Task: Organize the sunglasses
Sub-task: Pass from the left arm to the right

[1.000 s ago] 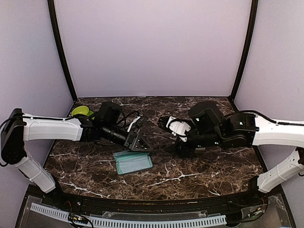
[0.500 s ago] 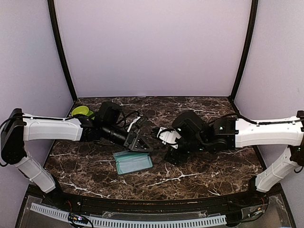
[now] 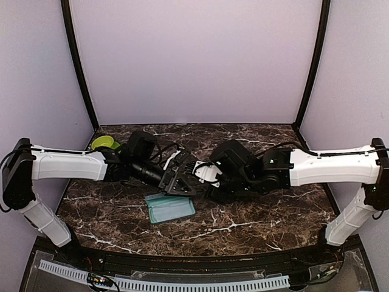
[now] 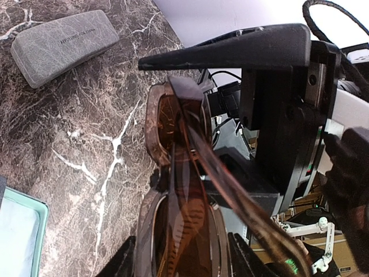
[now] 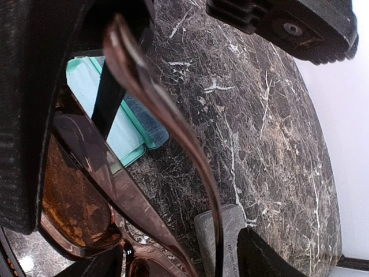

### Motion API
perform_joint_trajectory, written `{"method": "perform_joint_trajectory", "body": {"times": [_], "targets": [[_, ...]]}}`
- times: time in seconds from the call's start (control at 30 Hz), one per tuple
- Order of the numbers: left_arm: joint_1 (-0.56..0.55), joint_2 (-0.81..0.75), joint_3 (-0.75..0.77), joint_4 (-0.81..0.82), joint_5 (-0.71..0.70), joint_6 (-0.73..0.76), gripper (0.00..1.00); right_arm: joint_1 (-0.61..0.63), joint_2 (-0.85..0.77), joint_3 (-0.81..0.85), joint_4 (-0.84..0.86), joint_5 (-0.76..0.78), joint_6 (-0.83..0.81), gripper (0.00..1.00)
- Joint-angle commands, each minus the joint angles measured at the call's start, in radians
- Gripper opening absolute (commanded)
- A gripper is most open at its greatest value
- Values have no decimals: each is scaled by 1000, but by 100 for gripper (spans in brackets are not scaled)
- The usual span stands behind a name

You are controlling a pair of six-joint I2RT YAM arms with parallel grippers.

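Left gripper (image 3: 181,182) clamped on brown sunglasses (image 4: 173,124); right gripper (image 3: 196,173) spread apart, we see temple (image 5: 173,121) between fingers.

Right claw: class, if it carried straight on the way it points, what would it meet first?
Most likely the sunglasses held in the left claw; one temple lies between the open fingers of the right claw. Depth is uncertain.

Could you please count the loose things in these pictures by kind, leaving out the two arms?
sunglasses: 1 (brown lenses)
cases: 2 (closed grey case, open teal case)
yellow-green bowl: 1
Total: 4
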Motion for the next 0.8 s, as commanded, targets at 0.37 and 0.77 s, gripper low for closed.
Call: {"method": "perform_joint_trajectory", "body": {"times": [0.37, 0.77], "targets": [[1, 34, 26, 16, 41, -8, 0, 15, 2, 39, 16, 1, -20, 58], [1, 47, 30, 18, 45, -16, 0, 29, -2, 32, 18, 7, -24, 57]]}}
